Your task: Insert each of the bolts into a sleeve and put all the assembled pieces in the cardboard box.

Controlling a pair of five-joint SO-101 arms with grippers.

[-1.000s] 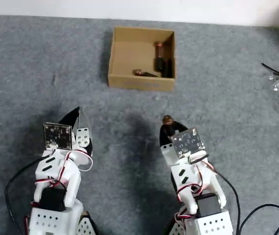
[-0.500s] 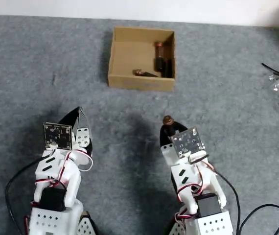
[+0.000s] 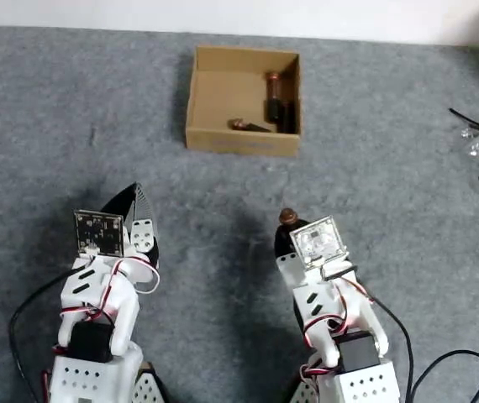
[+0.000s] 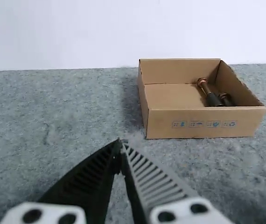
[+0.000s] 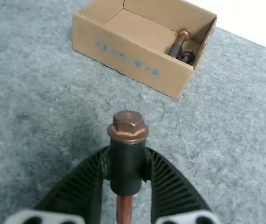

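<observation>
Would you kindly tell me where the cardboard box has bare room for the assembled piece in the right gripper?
The cardboard box floor is bare along its left wall and rear-left corner; the assembled pieces crowd its right wall and front-right.

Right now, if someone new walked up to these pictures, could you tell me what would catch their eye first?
Most striking is the right gripper, shut on an assembled bolt and sleeve whose copper head sticks out past the fingertips, over the grey carpet short of the cardboard box. The box sits beyond both arms with finished pieces lying inside near one wall. The left gripper is shut and empty.
</observation>
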